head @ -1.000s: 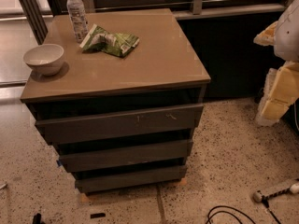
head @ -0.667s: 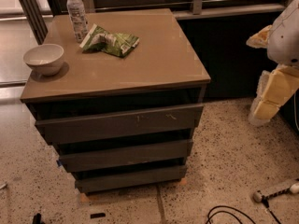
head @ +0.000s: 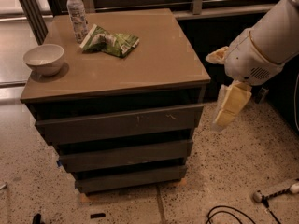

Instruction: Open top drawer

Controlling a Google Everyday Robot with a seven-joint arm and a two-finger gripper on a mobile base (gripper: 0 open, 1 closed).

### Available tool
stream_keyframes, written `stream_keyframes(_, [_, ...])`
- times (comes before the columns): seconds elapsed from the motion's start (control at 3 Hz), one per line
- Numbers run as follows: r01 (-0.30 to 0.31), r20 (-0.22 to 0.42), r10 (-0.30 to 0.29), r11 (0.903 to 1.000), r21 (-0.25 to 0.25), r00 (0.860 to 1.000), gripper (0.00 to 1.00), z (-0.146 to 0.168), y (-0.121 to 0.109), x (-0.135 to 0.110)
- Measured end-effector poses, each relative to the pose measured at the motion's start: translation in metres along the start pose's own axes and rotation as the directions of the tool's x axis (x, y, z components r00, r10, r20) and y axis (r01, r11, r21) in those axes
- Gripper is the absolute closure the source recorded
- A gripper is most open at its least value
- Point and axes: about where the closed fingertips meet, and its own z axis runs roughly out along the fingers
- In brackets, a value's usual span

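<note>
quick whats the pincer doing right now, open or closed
Pincer: open; it hangs in the air to the right of the top drawer, not touching it.

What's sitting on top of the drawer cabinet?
A white bowl, a water bottle and a crumpled green snack bag sit on the cabinet top. Anything under the bag is hidden. The gripper hangs beside the cabinet, level with the top drawer.

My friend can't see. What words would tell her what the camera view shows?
The top drawer of a dark cabinet is shut; the robot's gripper hangs to its right, not touching. On top sit a white bowl, a water bottle and a green snack bag.
</note>
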Motion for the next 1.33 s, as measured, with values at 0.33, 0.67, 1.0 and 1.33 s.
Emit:
stream_keyframes(0.33, [0.040,0.027,-0.039,0.9981,-0.047,0.999,0.00,0.047,0.007,-0.014])
stream_keyframes(0.67, [0.040,0.027,-0.039,0.9981,-0.047,0.999,0.00,0.047,0.007,-0.014])
stream_keyframes(1.0, [0.045,0.025,-0.044,0.9974,-0.056,0.999,0.00,0.069,0.006,-0.005])
stream_keyframes(1.33, [0.074,0.014,-0.073,0.9951,-0.065,0.997,0.00,0.100,0.003,0.000])
